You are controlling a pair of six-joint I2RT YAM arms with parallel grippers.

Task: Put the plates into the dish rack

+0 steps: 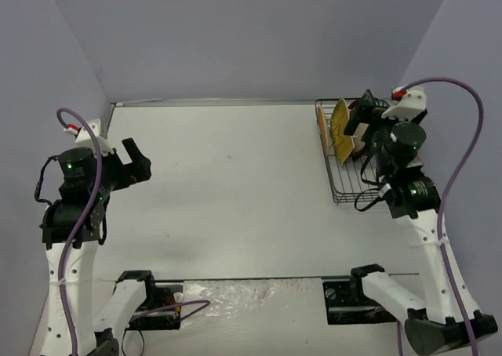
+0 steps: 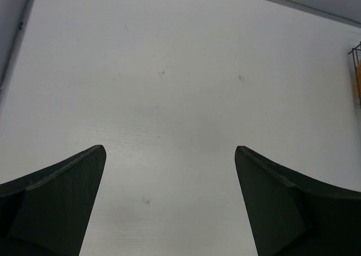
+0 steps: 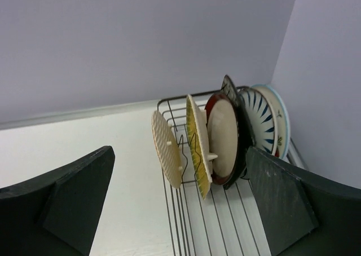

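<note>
Desk — flat, white, matte, faintly speckled. Dish rack at desk's far right corner: rectangular black wire basket, thin parallel rods. Six plates stand on edge at rack's far end, packed close: pale ribbed one nearest, then yellow woven-look, glossy red-rimmed beige, squarish black, dark-striped, white one last. Right gripper above rack's near end, jaws wide apart, plates just ahead. Left gripper over desk at left — jaws apart, well apart from rack.
</note>
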